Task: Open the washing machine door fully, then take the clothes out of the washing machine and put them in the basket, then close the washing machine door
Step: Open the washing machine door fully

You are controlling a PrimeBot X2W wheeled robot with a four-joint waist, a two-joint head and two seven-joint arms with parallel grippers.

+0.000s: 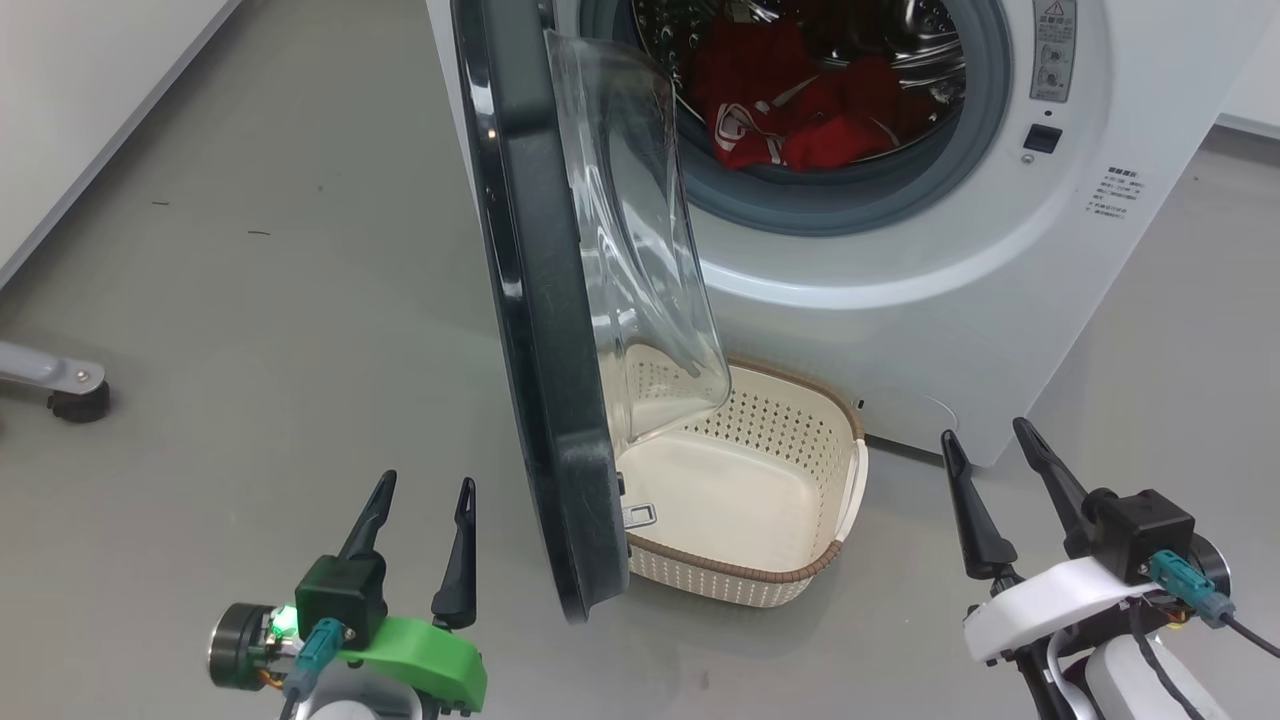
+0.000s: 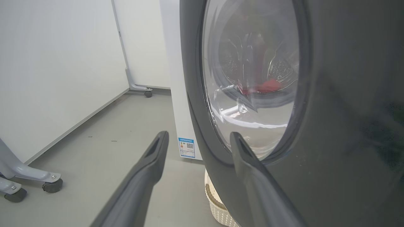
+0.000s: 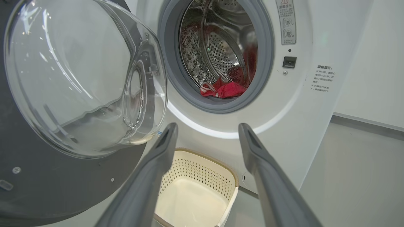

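Both pincers stand low in front of the washer with their fingers spread wide, and neither holds anything. The left gripper (image 1: pixel 428 480) hovers over the grey floor (image 1: pixel 250 350) on the outer side of the washing machine door (image 1: pixel 545 400), near its glossy black face but apart from it. The right gripper (image 1: pixel 984 430) hangs on the other side, fingers pointing toward the white front of the washing machine (image 1: pixel 900 330), just beside the basket (image 1: pixel 790 590) and clear of it.

Between the two arms the door stands swung out, roughly edge-on from where the head looks, with its clear glass bowl (image 1: pixel 640 250) bulging toward the machine. The basket sits on the floor right against the foot of the washer, under the round opening. One end of it is tucked behind the door's lower edge, and its cream bottom shows bare.

The clothes (image 1: pixel 800 110), a red heap with white stripes, lie at the bottom of the steel drum (image 3: pixel 221 47), just inside the grey gasket (image 1: pixel 850 200).

Off to the left a wheeled grey foot (image 1: pixel 75 400) rests on the floor near a white wall panel (image 1: pixel 80 100).
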